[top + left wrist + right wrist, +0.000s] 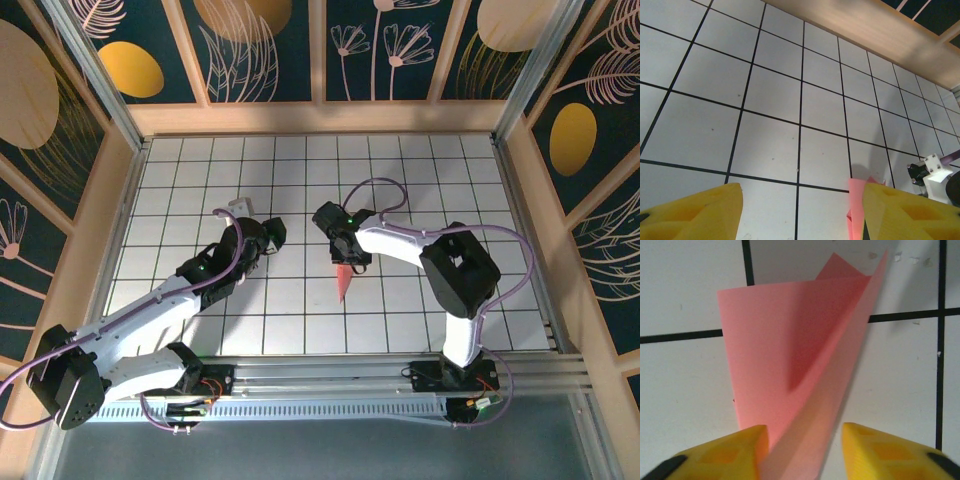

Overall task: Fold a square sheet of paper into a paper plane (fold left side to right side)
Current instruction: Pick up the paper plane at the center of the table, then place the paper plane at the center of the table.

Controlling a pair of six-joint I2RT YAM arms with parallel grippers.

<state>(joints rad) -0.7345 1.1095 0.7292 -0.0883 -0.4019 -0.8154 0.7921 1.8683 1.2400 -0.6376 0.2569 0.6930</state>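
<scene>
The left gripper [272,238] hangs at about 9 o'clock from the paper. Its yellow fingers [695,212] are wide apart with nothing between them. The paper plane [344,283] lies near the middle of the table [200,160] as a narrow dart. Its long axis runs from 12 to 6 o'clock and the sharp tip looks to 6, toward the arm bases. The wide end sits under the right gripper [348,258]. Its jaws are partly apart and the raised layers pass between them, touching one finger. I cannot tell if they really pinch. The step seems to be pressing the layers together along the centre crease. To do it well, the right gripper should close slowly with both layers lined up, while the left one holds the tip down so that the dart does not turn.
</scene>
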